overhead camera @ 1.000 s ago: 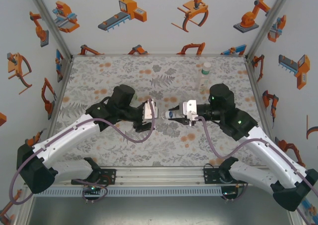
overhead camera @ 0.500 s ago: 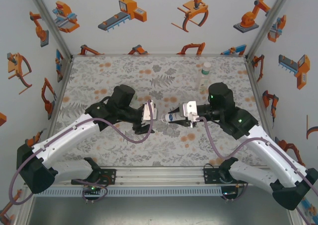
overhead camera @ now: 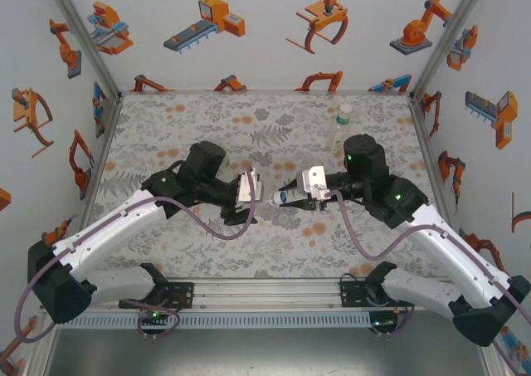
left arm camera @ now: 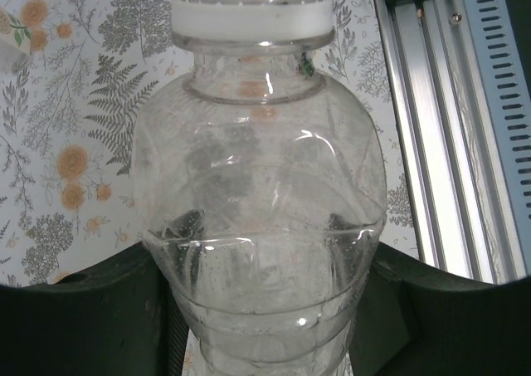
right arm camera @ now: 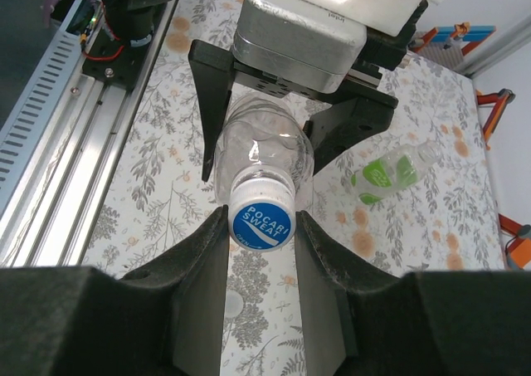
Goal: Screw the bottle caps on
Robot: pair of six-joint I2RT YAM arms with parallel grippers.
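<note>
While you watch the middle of the counter (overhead camera: pixel 182 119), both arms meet nose to nose well above it, and the clear bottle (left arm camera: pixel 261 227) hangs between them, lying sideways off the surface. Your left gripper (overhead camera: pixel 255 195) is clamped round the body of that bottle: from the left wrist view its dark fingers (left arm camera: pixel 83 310) press in on either side of the lower body, with the white neck ring at the top of the picture. Your right gripper (overhead camera: pixel 286 197) comes in from the other side, its jaws closed tight on the blue cap (right arm camera: pixel 262 223). The cap sits on the mouth of the bottle, its printed top facing straight into the right wrist camera and one padded finger touching each side of it. How far the cap is threaded on, you cannot tell from these angles. Beyond the left gripper, a green-labelled bottle (right arm camera: pixel 382 175) stands upright on the counter, well apart from the grip. Over at the far right of the counter, a tall bottle (overhead camera: pixel 343 125) with a green band stands upright with a pale top, clear of both arms. Along the near edge runs the metal rail (left arm camera: pixel 448 144).
</note>
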